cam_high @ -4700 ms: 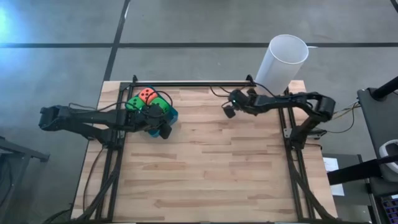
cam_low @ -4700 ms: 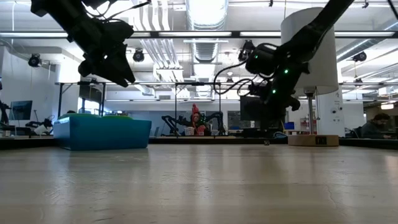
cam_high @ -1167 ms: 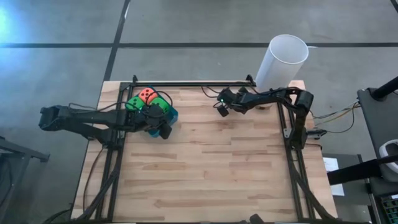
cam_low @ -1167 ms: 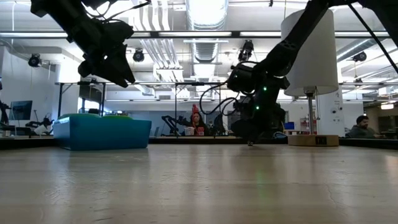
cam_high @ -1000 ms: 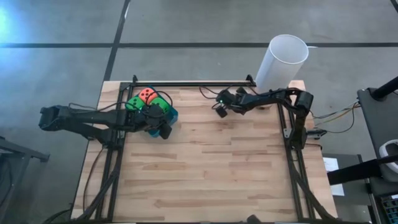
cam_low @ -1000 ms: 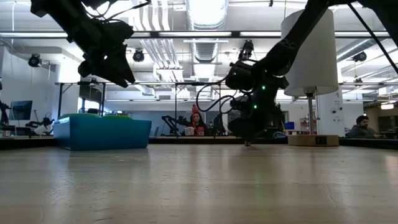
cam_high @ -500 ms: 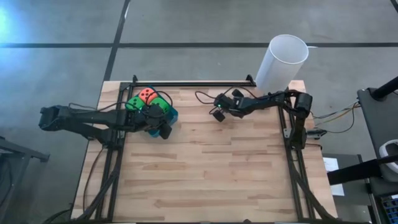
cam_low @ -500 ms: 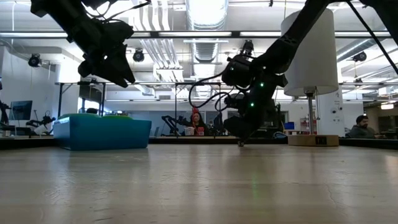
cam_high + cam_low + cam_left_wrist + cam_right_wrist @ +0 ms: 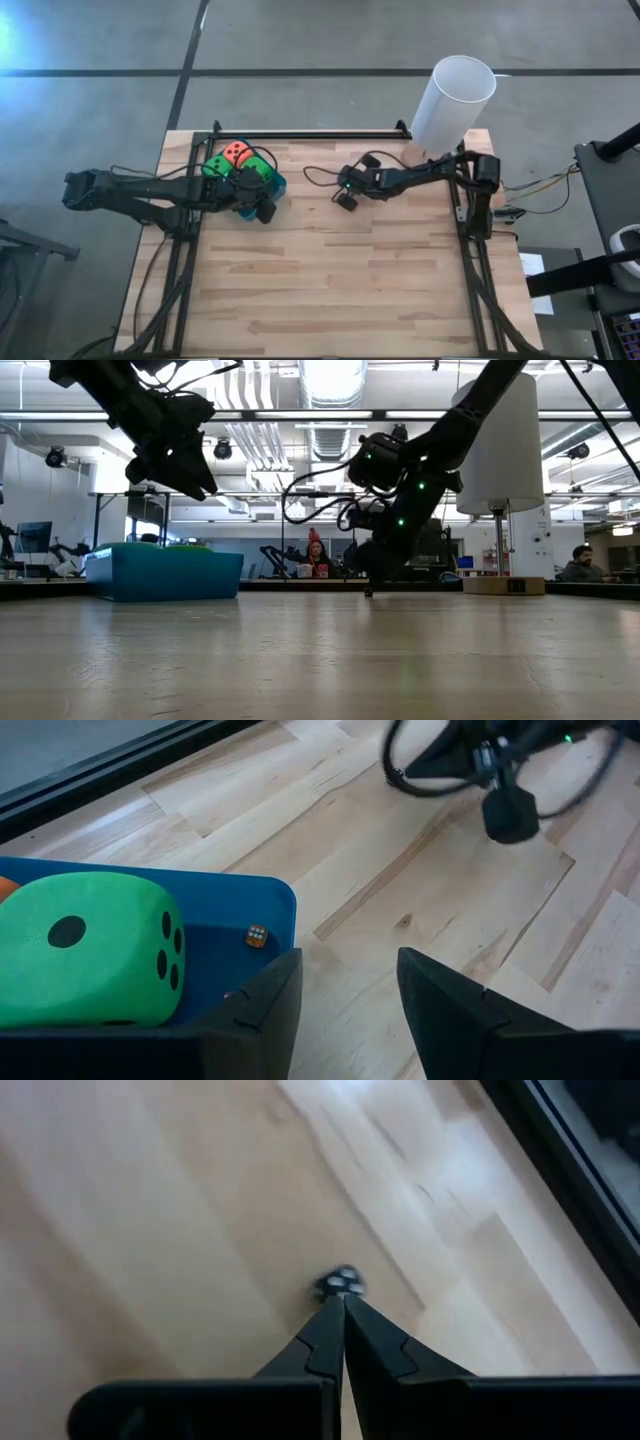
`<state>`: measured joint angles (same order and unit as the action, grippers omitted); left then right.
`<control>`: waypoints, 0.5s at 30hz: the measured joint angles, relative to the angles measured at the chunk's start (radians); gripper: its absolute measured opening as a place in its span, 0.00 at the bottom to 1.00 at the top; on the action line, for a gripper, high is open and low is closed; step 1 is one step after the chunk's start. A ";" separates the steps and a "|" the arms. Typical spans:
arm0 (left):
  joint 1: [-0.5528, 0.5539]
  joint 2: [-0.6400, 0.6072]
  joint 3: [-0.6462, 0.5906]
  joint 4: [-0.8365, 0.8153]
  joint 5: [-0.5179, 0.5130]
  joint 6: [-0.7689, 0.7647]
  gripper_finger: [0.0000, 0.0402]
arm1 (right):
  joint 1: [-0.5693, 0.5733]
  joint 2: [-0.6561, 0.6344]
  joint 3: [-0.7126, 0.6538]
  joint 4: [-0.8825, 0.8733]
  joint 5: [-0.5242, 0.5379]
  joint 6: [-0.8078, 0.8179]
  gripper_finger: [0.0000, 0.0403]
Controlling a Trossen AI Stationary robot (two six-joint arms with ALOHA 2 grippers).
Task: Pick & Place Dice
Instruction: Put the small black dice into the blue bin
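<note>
The pale plank tabletop [image 9: 340,280] lay bare across its whole near half and middle, with open room between the two arms. A blue tray [image 9: 274,185] sat close to the far left corner, just inside the black frame rail. It held the dice: an orange-red cube [image 9: 237,153] with dark pips and soft-looking green cubes [image 9: 214,166] beside it. In the left wrist view one large matte green die [image 9: 85,958] with rounded edges filled the tray's smooth blue interior [image 9: 270,905], and a tiny orange die [image 9: 257,935] lay on the tray floor beside it. The left end effector [image 9: 262,211] hung over the tray's near edge, fingers parted, holding nothing. The right end effector [image 9: 346,201] reached to the tabletop's far middle, well apart from the tray, fingers pressed together with the tip just at a small dark speckled object [image 9: 341,1283] on the wood. A white cylinder [image 9: 453,100] stood at the far right corner.
</note>
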<state>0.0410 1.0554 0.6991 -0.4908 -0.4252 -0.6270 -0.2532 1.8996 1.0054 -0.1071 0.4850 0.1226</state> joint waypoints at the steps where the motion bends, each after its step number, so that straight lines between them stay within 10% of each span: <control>1: 0.000 0.000 0.000 0.000 0.000 0.000 0.43 | 0.011 0.000 0.000 0.005 0.000 -0.009 0.02; 15: 0.000 0.000 0.000 0.000 0.000 0.000 0.41 | 0.037 -0.047 0.000 0.010 0.014 -0.055 0.02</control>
<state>0.0410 1.0554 0.6991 -0.4911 -0.4252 -0.6270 -0.2158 1.8530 1.0058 -0.0975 0.4993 0.0679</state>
